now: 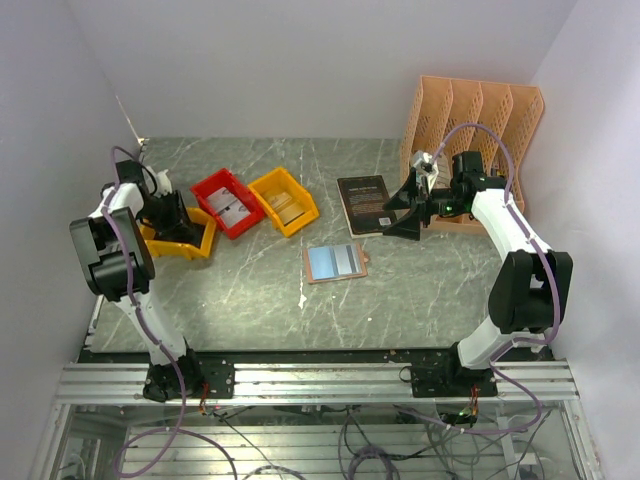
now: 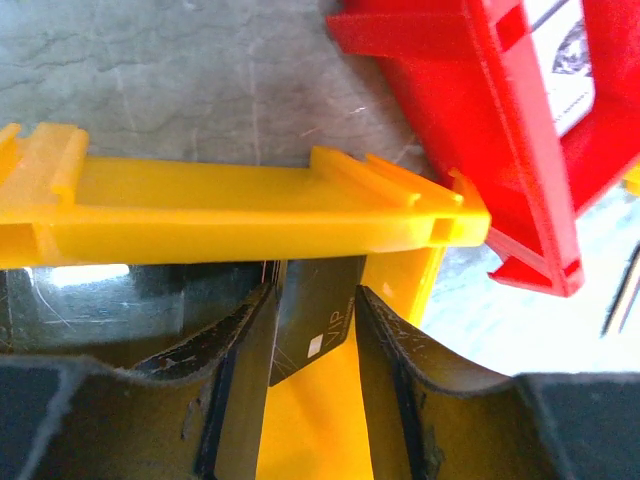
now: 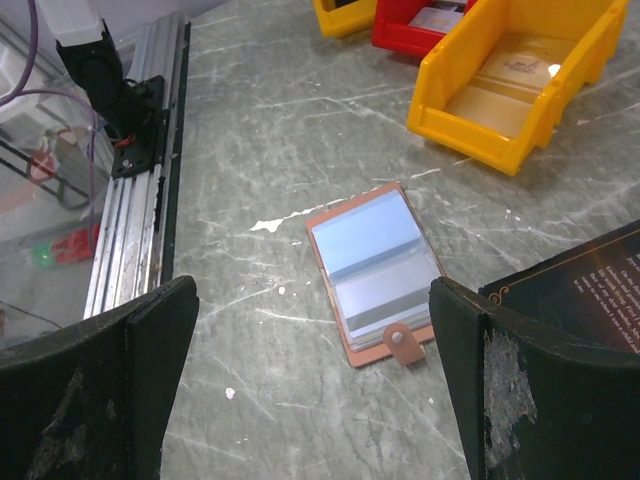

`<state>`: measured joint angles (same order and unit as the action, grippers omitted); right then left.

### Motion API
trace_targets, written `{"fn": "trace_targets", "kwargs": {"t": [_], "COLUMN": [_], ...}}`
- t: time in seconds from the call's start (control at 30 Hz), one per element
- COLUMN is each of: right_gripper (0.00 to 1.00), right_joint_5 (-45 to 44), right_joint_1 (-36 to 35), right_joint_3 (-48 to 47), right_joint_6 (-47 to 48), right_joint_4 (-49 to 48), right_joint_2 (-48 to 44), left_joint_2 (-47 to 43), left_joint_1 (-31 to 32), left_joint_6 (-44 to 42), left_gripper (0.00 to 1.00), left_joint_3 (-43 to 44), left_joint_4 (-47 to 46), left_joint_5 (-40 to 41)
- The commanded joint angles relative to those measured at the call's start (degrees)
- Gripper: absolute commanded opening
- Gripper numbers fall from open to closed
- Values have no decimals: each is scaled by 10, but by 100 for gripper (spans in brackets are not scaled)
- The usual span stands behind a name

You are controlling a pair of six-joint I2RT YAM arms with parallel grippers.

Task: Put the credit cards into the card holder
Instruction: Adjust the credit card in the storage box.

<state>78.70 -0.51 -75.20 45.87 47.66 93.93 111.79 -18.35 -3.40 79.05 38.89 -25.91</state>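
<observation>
A dark grey credit card (image 2: 315, 320) marked VIP stands tilted inside the left yellow bin (image 1: 185, 240), between the fingers of my left gripper (image 2: 315, 300). The jaws are partly open; the card leans on the left finger and bin floor shows beside the right one. From above, the left gripper (image 1: 165, 215) reaches into that bin. The card holder (image 1: 335, 262) lies open and flat mid-table, its clear sleeves up and its snap tab (image 3: 402, 343) showing. My right gripper (image 1: 412, 215) hovers wide open and empty above and right of the card holder (image 3: 375, 270).
A red bin (image 1: 228, 203) holds a pale card (image 2: 565, 50). The second yellow bin (image 1: 284, 201) holds an orange-gold card (image 3: 515, 65). A black book (image 1: 365, 203) lies under the right arm. The peach file rack (image 1: 480, 130) stands at the back right. The aluminium rail (image 3: 135, 230) runs along the near edge.
</observation>
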Motion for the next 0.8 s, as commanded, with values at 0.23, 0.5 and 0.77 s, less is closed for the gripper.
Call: {"fn": "trace_targets", "kwargs": {"t": [0.23,0.5,0.77], "right_gripper": [100,100,100], "right_joint_5": [3,4,5], "right_joint_1": [4,4,4], "right_joint_3": [-5,-5,-7], "right_joint_6": [2,3,7], "right_joint_4": [-6,-6,0], "right_joint_2": [8,11,14], "left_joint_2": [-27,-52,-72], "left_joint_1": [-3,-4,26], "left_joint_6": [29,31,45], "left_gripper": [42,37,39], "left_joint_3": [-25,-61,-68], "left_joint_4": [-11,-33,-49], "left_joint_5": [-128,-119,-26]}}
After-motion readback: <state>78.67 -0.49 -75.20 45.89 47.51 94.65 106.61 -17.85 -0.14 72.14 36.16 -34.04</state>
